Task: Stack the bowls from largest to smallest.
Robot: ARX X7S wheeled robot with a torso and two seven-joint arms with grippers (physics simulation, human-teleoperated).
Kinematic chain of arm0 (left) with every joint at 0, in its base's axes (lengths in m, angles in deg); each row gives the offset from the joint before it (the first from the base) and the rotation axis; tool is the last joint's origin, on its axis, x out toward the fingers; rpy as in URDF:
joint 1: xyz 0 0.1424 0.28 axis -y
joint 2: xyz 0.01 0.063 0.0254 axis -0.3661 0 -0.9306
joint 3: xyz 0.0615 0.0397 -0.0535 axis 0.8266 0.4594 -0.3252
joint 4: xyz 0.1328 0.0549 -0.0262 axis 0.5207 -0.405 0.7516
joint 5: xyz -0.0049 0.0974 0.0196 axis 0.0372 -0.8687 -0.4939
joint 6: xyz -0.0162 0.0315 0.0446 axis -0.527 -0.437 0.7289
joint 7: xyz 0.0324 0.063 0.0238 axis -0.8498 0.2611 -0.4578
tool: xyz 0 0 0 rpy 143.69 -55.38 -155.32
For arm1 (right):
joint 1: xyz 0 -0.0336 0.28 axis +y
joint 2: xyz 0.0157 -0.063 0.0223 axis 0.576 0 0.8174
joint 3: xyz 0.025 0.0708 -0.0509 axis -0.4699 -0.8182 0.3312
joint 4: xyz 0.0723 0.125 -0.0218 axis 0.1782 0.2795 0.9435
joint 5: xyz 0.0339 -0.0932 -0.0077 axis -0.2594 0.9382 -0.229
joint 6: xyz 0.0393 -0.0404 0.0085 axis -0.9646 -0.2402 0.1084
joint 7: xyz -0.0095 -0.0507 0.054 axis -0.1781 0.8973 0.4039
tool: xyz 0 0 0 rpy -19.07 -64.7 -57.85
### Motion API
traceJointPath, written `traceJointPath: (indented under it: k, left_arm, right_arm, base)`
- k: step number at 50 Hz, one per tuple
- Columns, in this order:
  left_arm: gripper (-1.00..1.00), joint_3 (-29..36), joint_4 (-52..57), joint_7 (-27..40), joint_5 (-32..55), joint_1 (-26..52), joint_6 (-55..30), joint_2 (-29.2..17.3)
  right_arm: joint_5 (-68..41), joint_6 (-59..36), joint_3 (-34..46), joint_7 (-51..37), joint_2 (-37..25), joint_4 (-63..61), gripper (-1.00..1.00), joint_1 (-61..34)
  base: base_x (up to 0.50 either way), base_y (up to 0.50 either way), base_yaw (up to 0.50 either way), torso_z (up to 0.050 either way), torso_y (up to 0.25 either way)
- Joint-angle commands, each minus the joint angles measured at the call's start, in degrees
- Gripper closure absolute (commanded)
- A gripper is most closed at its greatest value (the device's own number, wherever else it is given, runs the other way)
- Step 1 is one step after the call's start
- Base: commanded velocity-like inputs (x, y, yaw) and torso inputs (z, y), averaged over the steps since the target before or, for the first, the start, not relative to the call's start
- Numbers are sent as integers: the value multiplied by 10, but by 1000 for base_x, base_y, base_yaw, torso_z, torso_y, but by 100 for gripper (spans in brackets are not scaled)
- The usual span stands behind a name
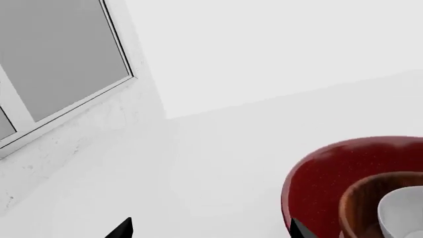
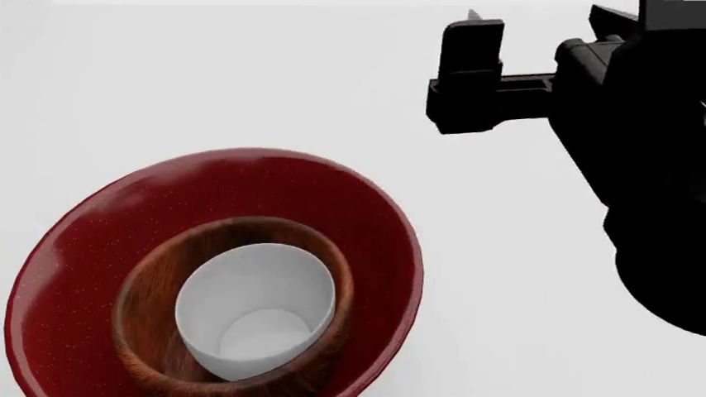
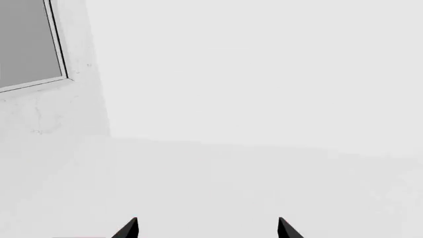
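Note:
The three bowls are nested on the white table. The large glossy dark-red bowl (image 2: 364,215) holds the brown wood-grain bowl (image 2: 149,273), and the small light-grey bowl (image 2: 254,306) sits inside that, tilted. The stack also shows in the left wrist view, with the red bowl (image 1: 330,173), the brown bowl (image 1: 360,198) and the grey bowl (image 1: 399,213). My left gripper (image 1: 210,230) is open and empty, with one fingertip (image 1: 298,230) right beside the red bowl's rim. My right gripper (image 3: 207,229) is open and empty over bare table. Its black arm (image 2: 640,165) shows at the head view's right.
A white wall with a grey-paned window (image 1: 53,54) stands beyond the table, and the window also shows in the right wrist view (image 3: 26,44). The white tabletop (image 2: 221,83) stretches around the bowls.

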Motion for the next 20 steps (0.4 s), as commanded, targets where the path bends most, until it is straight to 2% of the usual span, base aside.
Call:
traceJointPath:
  k: [1, 6, 7, 8, 11, 12, 13, 14, 15, 16, 17, 18, 19, 20]
  left_arm:
    - [-100, 66, -61, -121, -10, 70, 59, -131]
    - [-100, 44, -111, -135, 0, 95, 9, -131]
    - [-100, 45, -112, -159, -9, 94, 17, -131]
    - [-100, 41, -119, -164, -10, 99, -14, -131]
    - [-100, 31, -144, -181, -12, 110, -33, -131]
    - [-100, 117, -230, -95, 74, 196, -119, -45]
    - [-100, 31, -163, -181, -12, 110, -33, -131]
    - [-100, 25, -179, -267, -98, 64, -21, -131]
    - [-100, 111, -265, -181, -12, 150, -107, -45]
    - [-100, 25, -193, -267, -98, 67, -33, -131]
    - [-100, 18, -202, -309, -132, 71, -44, -131]
    - [-100, 104, -287, -223, -46, 157, -130, -45]
    - [-100, 18, -209, -309, -132, 71, -47, -131]
    - [-100, 11, -220, -348, -157, 78, -60, -131]
  right_arm:
    - [43, 3, -39, 18, -43, 39, -100, -49]
    - [61, -16, -32, 36, -32, 75, -100, -97]
    - [61, -21, -31, 35, -24, 88, -100, -109]
    - [80, -20, -23, 46, -20, 91, -100, -116]
    - [77, -31, -21, 46, -8, 115, -100, -137]
    - [78, -37, -19, 47, -2, 125, -100, -149]
    - [82, -38, -17, 49, 0, 129, -100, -154]
    - [83, -46, -14, 51, 4, 137, -100, -167]
    - [79, -52, -14, 50, 8, 146, -100, -175]
    - [81, -52, -14, 50, 10, 151, -100, -180]
    - [85, -54, -13, 53, 11, 153, -100, -186]
    - [85, -58, -12, 56, 13, 159, -100, -194]
    - [85, -60, -11, 57, 15, 164, -100, -198]
    - [91, -63, -8, 63, 17, 167, -100, -206]
  base:
    - [0, 0, 0, 0, 0]
    - [0, 0, 0, 0, 0]
    - [0, 0, 0, 0, 0]
    - [0, 0, 0, 0, 0]
    - [0, 0, 0, 0, 0]
    - [0, 0, 0, 0, 0]
    - [0, 0, 0, 0, 0]
    - [0, 0, 3, 0, 0]
    - [0, 0, 0, 0, 0]
    - [0, 0, 0, 0, 0]
    - [0, 0, 0, 0, 0]
    - [0, 0, 0, 0, 0]
    - [0, 0, 0, 0, 0]
    - [0, 0, 0, 0, 0]
